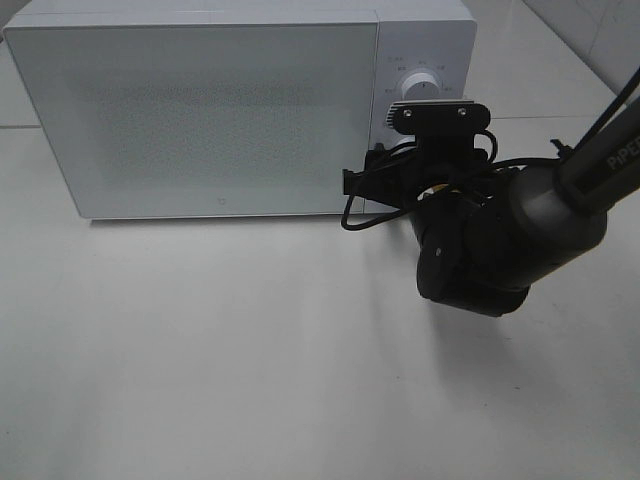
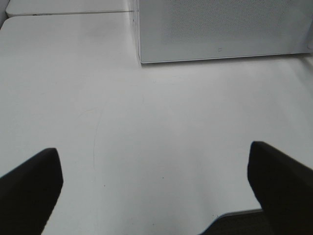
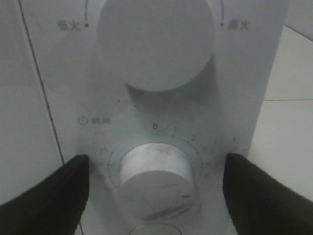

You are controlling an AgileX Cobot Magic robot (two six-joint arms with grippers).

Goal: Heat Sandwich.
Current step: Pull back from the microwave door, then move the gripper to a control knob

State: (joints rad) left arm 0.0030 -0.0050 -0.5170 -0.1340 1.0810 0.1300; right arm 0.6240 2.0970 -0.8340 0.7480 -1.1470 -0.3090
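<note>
The sandwich is out of view in every frame. The white microwave [image 1: 200,110] stands at the back of the table with its door shut. My right arm [image 1: 480,240] reaches up to the microwave's control panel. In the right wrist view my right gripper [image 3: 156,161] stands open, one dark finger [image 3: 49,196] on each side of the lower timer knob [image 3: 155,178], with gaps between pads and knob. The knob's red mark points to the lower right. My left gripper [image 2: 155,188] is open over bare table, nothing between its fingers.
A larger round knob [image 3: 155,39] sits above the timer knob on the panel. The microwave's front corner [image 2: 142,58] shows far ahead of the left gripper. A white table [image 1: 200,350] spreads in front of the microwave.
</note>
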